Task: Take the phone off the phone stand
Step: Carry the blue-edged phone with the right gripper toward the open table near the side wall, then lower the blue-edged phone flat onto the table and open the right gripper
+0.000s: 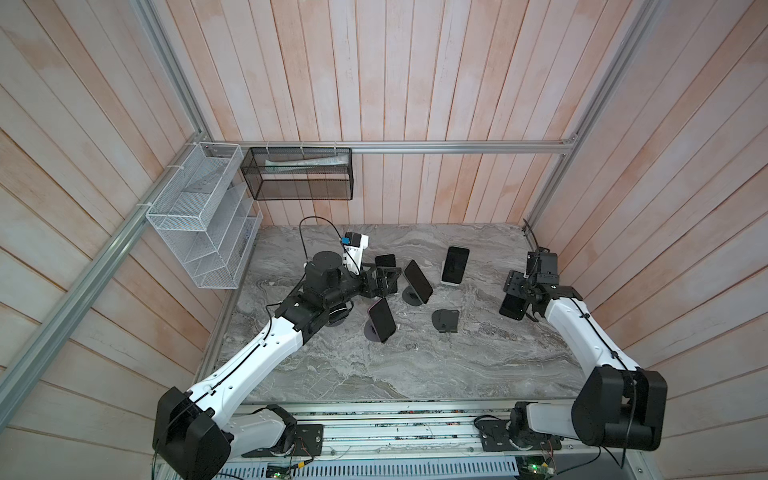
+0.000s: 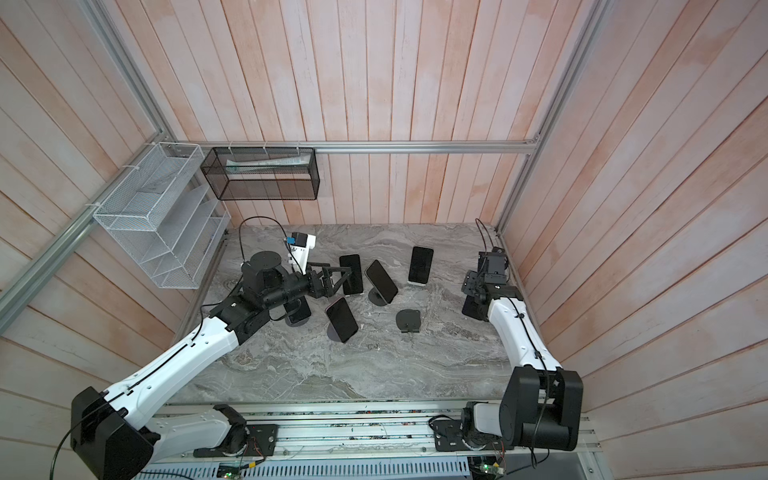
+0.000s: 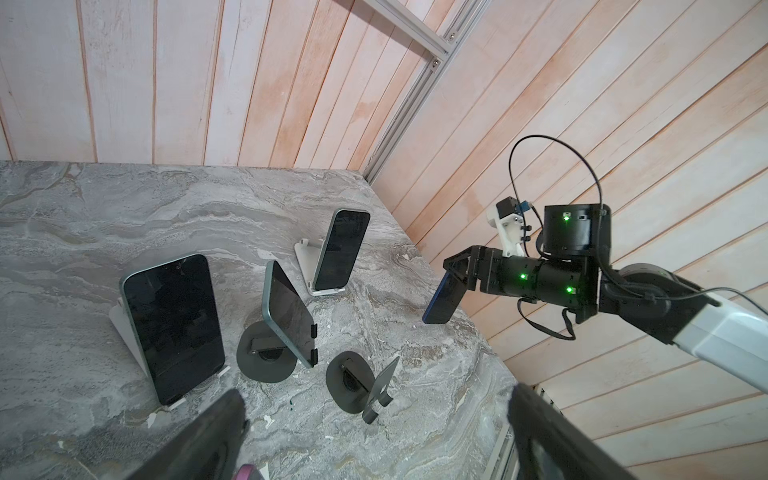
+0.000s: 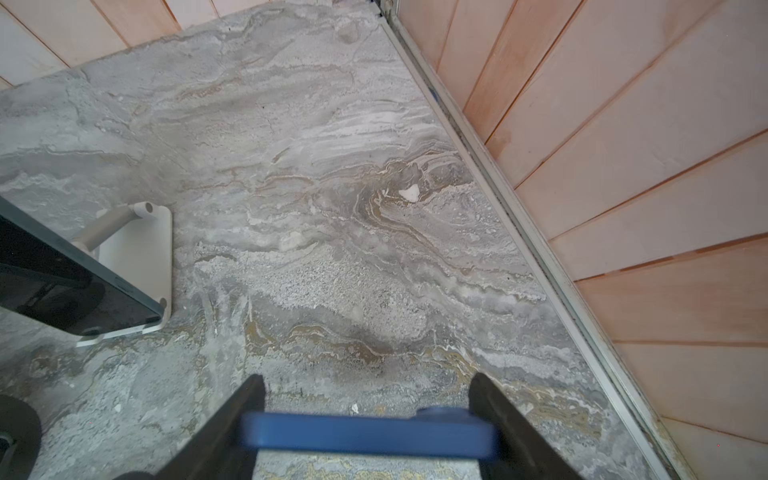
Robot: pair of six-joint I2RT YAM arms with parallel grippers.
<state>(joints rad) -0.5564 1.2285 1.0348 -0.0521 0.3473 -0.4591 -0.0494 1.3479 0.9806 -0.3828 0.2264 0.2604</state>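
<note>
My right gripper (image 4: 367, 381) is shut on a blue phone (image 4: 365, 434) across its width. In both top views that phone (image 1: 513, 307) (image 2: 473, 309) hangs from the right gripper (image 1: 519, 291) close to the right wall. The left wrist view shows the blue phone (image 3: 442, 299) tilted, apart from every stand. An empty dark round phone stand (image 1: 444, 320) (image 2: 408, 321) (image 3: 357, 386) sits mid-table. My left gripper (image 1: 388, 279) (image 2: 338, 277) (image 3: 376, 395) stands wide open with nothing in it, hovering among the other phones at back left.
Other phones rest on stands: one on a white stand (image 1: 455, 264) (image 4: 137, 266), one on a dark round stand (image 1: 417, 281), a pink one (image 1: 382, 319), one behind the left gripper (image 2: 351, 272). Wire baskets (image 1: 199, 216) (image 1: 299, 172) hang on the wall.
</note>
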